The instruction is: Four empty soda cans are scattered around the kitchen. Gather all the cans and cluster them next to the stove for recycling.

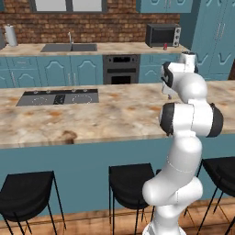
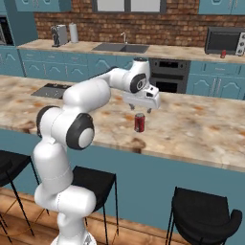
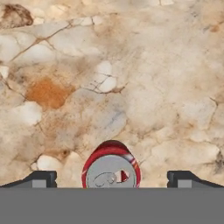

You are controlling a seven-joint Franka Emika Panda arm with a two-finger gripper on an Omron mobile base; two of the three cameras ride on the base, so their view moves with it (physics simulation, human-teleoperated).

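A simulated kitchen with teal cabinets and a brick wall. A white robot arm reaches over a beige marbled island worktop point(image 2: 201, 129), its gripper point(image 2: 141, 109) pointing straight down with the jaws spread wide apart and holding nothing. Directly below it, a small red soda can point(image 2: 139, 122) stands upright on the worktop, apart from the fingertips point(image 3: 43, 178); seen from the hand, the can's silver top sits between the two dark tips but close to the lower edge, so it looks off-centre along the hand's line. The black glass stove point(image 1: 58, 97) is set into the same worktop, well away toward the arm's left side. A second red can point(image 2: 222, 54) stands on the far rear worktop beside the black microwave point(image 2: 225, 40). Risks, as a judgement: if the hand drops without first centring, a fingertip or the palm could land on the can's rim and tip it; an empty can is light and would roll across the smooth worktop, possibly off the edge above the stools point(image 2: 203, 215). Closing too high could also pinch only the rim and let the can slip during the long carry to the stove.
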